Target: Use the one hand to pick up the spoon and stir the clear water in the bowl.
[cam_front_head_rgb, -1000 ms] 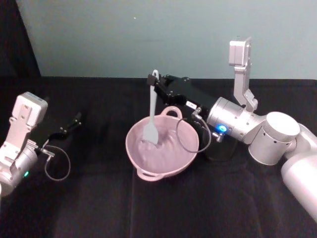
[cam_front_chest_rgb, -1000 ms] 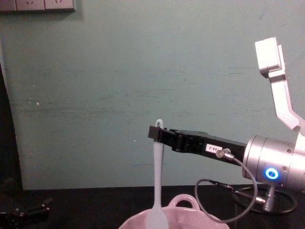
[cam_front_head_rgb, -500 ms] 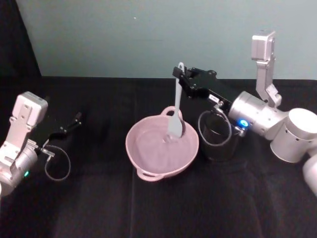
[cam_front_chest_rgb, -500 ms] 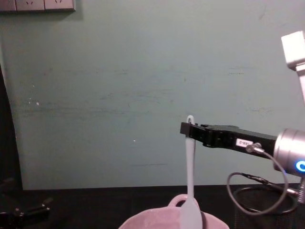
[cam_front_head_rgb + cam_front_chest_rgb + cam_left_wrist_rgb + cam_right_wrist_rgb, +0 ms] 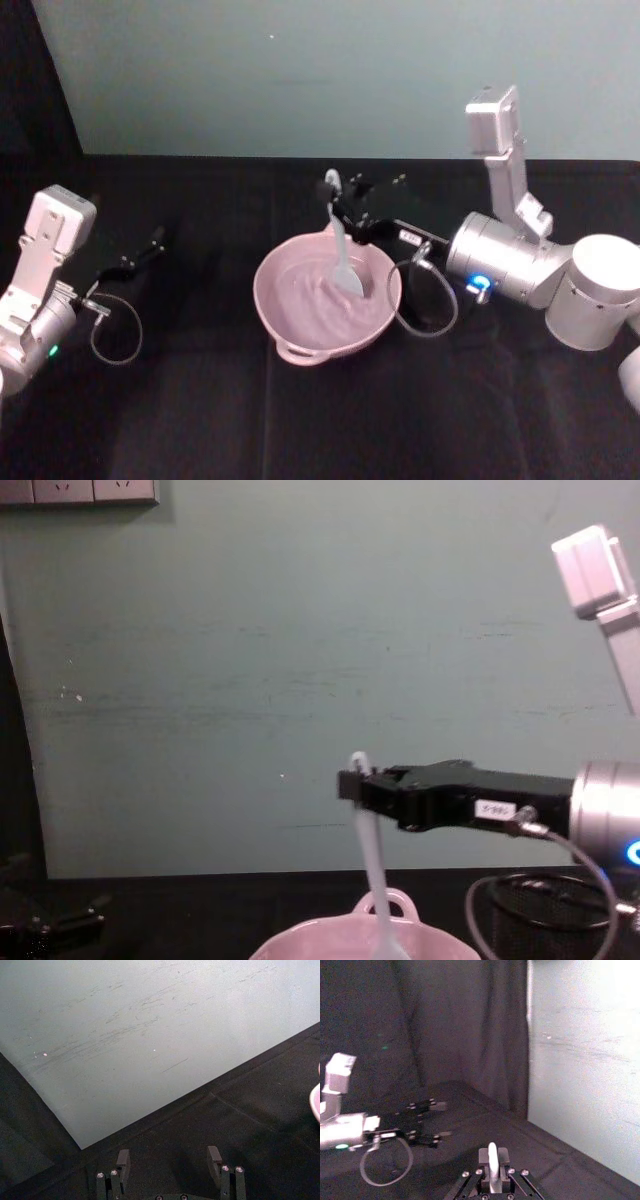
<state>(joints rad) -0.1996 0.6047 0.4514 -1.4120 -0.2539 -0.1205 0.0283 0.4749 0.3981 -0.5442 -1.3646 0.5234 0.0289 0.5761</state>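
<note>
One pale pink bowl (image 5: 290, 320) sits mid-table, one loop handle facing the robot, its clear water (image 5: 320, 300) barely showing against the glaze. A single white spoon (image 5: 340, 248) stands tilted in it, the flat head dipped into the right half of the bowl, the holed handle end rising above the far rim. The right claw (image 5: 339, 208), reaching in from the bowl's right on a silver wrist with a blue ring light, pinches the spoon high on its handle just above the bowl. The second of the two claws, the left claw (image 5: 152, 246), rests well to the bowl's left, its fingers (image 5: 122, 1160) spread with nothing between them. A black cloth covers the table (image 5: 200, 420). Behind the bowl rises a pale green wall (image 5: 300, 70), a dark curtain (image 5: 30, 90) beside it and white sockets (image 5: 80, 490) high up.
</note>
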